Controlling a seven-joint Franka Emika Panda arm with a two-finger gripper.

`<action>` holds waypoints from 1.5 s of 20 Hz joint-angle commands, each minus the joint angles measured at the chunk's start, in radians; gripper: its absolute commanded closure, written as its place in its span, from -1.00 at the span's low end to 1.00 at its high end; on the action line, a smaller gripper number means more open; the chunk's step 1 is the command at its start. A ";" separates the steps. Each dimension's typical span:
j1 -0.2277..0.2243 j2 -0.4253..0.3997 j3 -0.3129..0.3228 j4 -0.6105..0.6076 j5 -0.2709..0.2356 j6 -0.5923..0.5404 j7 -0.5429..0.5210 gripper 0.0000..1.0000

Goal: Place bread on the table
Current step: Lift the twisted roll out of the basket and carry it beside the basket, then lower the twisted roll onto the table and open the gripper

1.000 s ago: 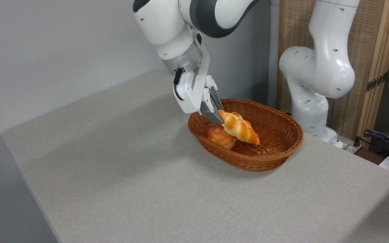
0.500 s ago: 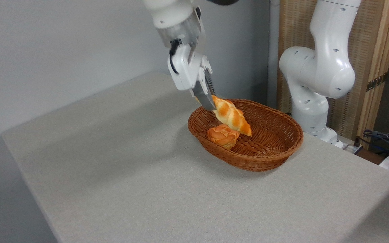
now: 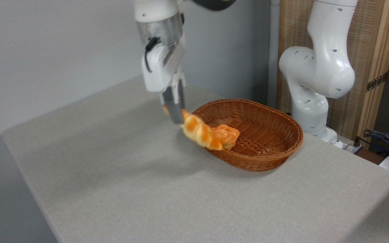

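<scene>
Table (image 3: 120,175): large, light grey, finely textured top with a rounded near-left corner; it fills most of the view.

Robot arm (image 3: 316,67): white, base standing at the far right edge of the table, upper links running out of the top of the picture and coming back down at centre-left.

Basket (image 3: 268,158): brown oval wicker, resting on the table right of centre, just in front of the arm's base.

Gripper (image 3: 173,113): pointing down, left of the basket, above the table top. Its fingers are clamped on the upper left end of the bread; the picture is slightly motion-blurred here, so the exact contact is soft.

Bread (image 3: 201,132): long braided loaf, golden-orange with pale stripes. Held in the air by one end, tilted, with the free end hanging lower and to the right. In this view it lies across the basket's left rim; its shadow falls on the table below.

Bun (image 3: 228,134): small, round, knotted, orange. It sits inside the basket at the left end, partly hidden behind the loaf's lower tip.
</scene>
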 commanded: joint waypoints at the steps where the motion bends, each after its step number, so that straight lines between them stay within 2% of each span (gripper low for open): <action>1: -0.004 0.104 0.009 0.032 0.008 0.097 0.009 0.88; 6: -0.005 0.179 0.002 0.064 0.013 0.138 0.013 0.78; 8: -0.005 0.197 -0.001 0.065 0.013 0.138 0.015 0.53; 9: -0.005 0.211 -0.001 0.067 0.013 0.141 0.013 0.02; 10: -0.008 0.228 -0.003 0.067 0.017 0.157 0.009 -0.61; 12: -0.011 0.253 -0.001 0.067 0.031 0.243 0.003 -1.00; 21: -0.010 0.277 0.000 0.075 -0.006 0.277 -0.016 -1.00; 30: -0.005 0.277 0.008 0.085 -0.004 0.292 -0.016 -1.00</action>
